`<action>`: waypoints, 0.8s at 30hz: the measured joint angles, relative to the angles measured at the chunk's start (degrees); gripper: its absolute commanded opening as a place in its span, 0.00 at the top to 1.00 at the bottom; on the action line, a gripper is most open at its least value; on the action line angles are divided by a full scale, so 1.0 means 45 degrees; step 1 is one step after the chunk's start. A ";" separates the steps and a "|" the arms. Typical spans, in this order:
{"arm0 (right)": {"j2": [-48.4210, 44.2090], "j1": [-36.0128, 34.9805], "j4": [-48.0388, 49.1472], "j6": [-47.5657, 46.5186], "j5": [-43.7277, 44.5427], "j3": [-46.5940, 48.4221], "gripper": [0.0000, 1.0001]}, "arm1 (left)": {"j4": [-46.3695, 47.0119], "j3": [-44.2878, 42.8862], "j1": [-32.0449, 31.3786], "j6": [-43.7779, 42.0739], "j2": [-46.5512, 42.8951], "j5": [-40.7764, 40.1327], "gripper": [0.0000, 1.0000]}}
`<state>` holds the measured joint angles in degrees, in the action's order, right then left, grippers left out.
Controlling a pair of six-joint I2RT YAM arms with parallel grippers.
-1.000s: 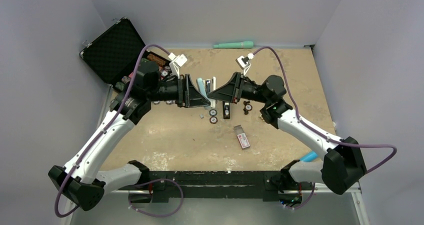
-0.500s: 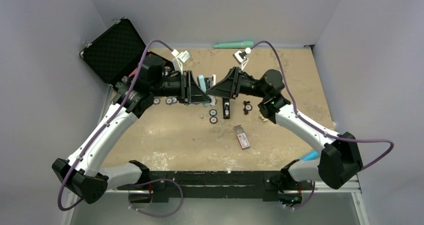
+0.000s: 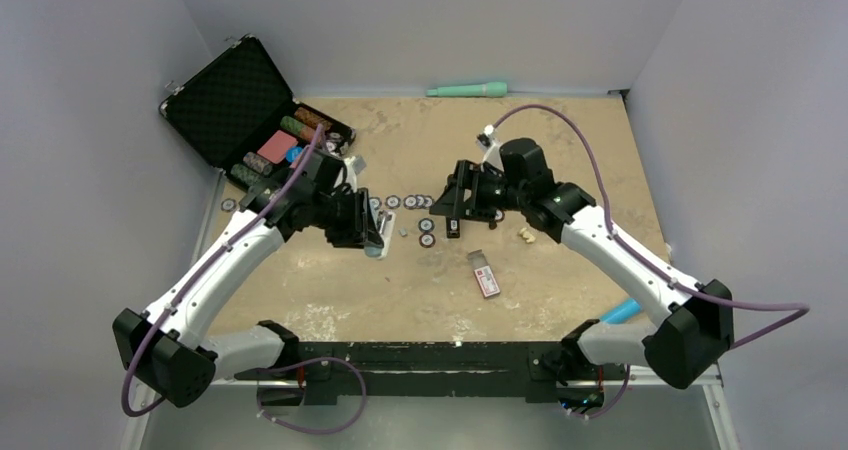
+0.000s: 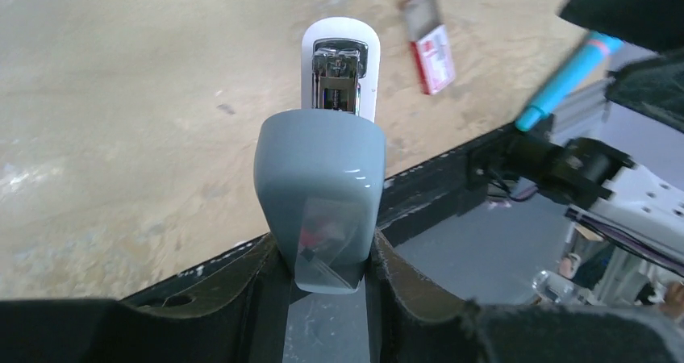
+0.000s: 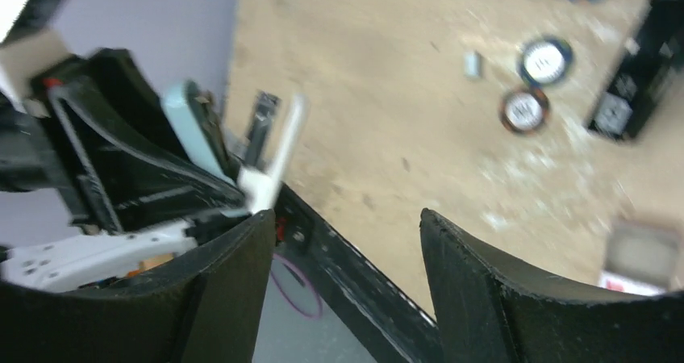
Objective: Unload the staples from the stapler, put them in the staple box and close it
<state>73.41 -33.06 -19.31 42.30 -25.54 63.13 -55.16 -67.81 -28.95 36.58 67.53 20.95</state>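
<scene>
Pale blue and white, the stapler is open above the tan tabletop (image 3: 580, 160), and the left gripper holds it. The staples (image 3: 402, 233), a tiny grey strip, lie loose on the table to the right of the stapler. Two poker chips (image 3: 427, 240) sit between the strip and a slim black object. The right gripper (image 5: 343, 218) hangs above the table just on the far side of the black object, its fingers spread apart with nothing between them. The left gripper (image 4: 323, 258) is left of the black object, beyond the staples and a little nearer the arm bases. It is clamped on the stapler's pale blue bar (image 4: 319, 177), which it holds off the table. A white piece (image 4: 339, 64) with a shiny metal insert juts out past the bar's end. In the blurred right wrist view a dark slim part stands between the bar and the white piece, the three splayed apart. A red-and-white flat box (image 3: 484, 273) lies near the black object on its near-right side. A cream lump (image 3: 524, 234) lies to the right of the stapler. A chip row (image 3: 400, 202) runs along the table on the black object's far-left side. Well apart to the far left of the stapler, an open black case (image 3: 225, 100) holds stacks of chips. A teal marker (image 3: 467, 89) lies well beyond the stapler at the table's far edge. A blue pen (image 3: 620, 313) sticks out well to the stapler's near right, by the right arm's base.
</scene>
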 measured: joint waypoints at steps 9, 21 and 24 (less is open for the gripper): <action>-0.0549 -0.3691 -0.3439 0.0554 0.3415 -0.0695 0.42 | -0.0996 0.1681 0.0442 -0.0005 0.1389 -0.2662 1.00; -0.0364 -0.7417 -0.4333 0.2754 0.4813 -0.1967 0.50 | -0.0189 0.3288 0.0612 -0.0053 0.3628 -0.4629 1.00; 0.0223 -0.7985 -0.4473 0.2997 0.4920 -0.1885 0.51 | 0.0112 0.3235 0.0612 -0.0165 0.3891 -0.4867 0.59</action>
<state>74.41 -68.99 -39.44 55.79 -3.40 54.65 -54.65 -53.25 -26.20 35.83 85.03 -0.95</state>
